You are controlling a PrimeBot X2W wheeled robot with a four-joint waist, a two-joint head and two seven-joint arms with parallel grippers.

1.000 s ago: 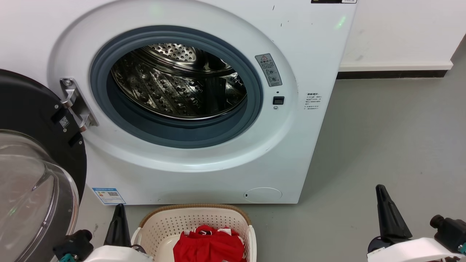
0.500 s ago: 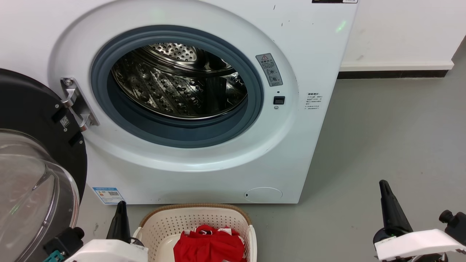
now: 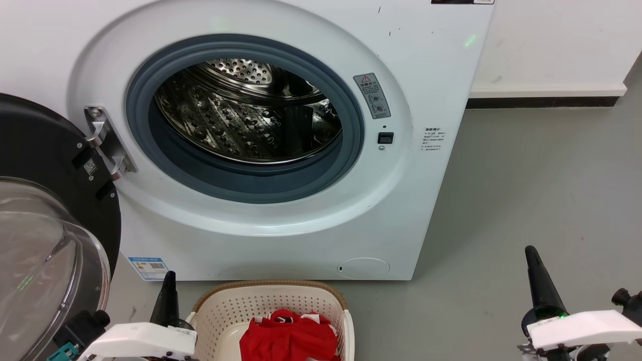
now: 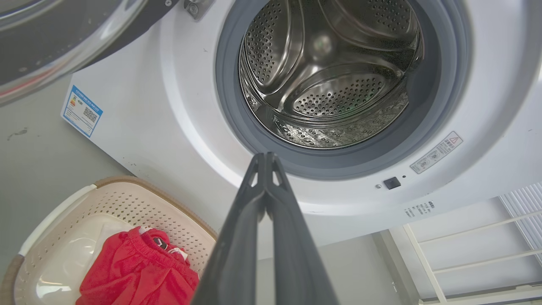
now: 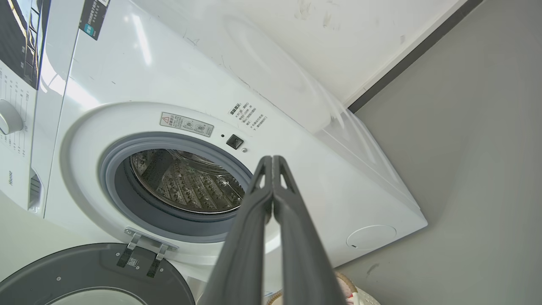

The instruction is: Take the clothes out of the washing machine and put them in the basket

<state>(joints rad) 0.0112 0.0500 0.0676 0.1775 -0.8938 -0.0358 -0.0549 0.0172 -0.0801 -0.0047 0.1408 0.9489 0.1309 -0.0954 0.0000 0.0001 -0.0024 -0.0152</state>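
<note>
Left hand [image 4: 265,157], right hand [image 5: 272,160] clenched empty; clothes [image 3: 288,338] heaped in basket [image 3: 271,287]; washing machine [image 3: 426,75] faces robot.

You see a smooth grey floor [image 3: 526,190], and it carries everything here. The washing machine [image 3: 281,245] stands directly on it, in the left part of the head view. Just in front of the machine's lower edge, the basket [image 3: 271,287] stands on the same floor; I cannot tell if the two touch. In the basket the clothes [image 3: 288,338] lie as one red heap. To the right of the machine, the floor runs back to a dark skirting [image 3: 541,102] under the white wall. Near the basket you find a small dark mark [image 4: 17,133] on the floor.
</note>
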